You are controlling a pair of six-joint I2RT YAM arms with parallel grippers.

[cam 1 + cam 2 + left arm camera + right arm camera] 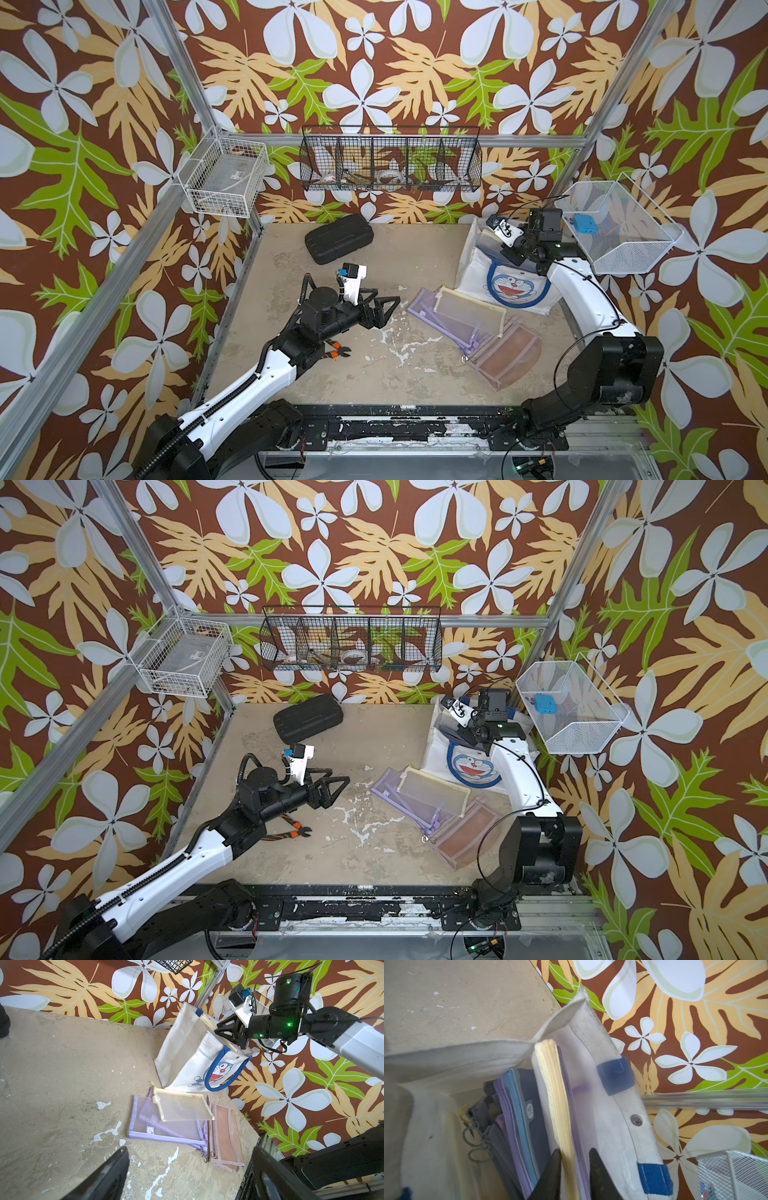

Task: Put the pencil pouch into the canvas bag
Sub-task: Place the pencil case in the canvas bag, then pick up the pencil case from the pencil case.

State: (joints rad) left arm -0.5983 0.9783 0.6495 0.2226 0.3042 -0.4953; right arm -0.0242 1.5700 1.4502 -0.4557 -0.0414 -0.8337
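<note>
1. Canvas bag (180,1049) stands at the far right of the table (332,374), mouth open.
2. Pencil pouch (550,1076), clear with a yellow zip, stands on edge inside the bag beside the other zipped pouches (512,1105).
3. Right tool (574,1150) is at the bag mouth, jaws slightly parted either side of the pouch's zip edge. Pinching or only touching: cannot tell, the wrist view is blurred there.
4. Left tool (386,311) is spread wide, empty, over bare table.
5. Three mesh pouches (469,307) overlap just in front of the bag.
</note>
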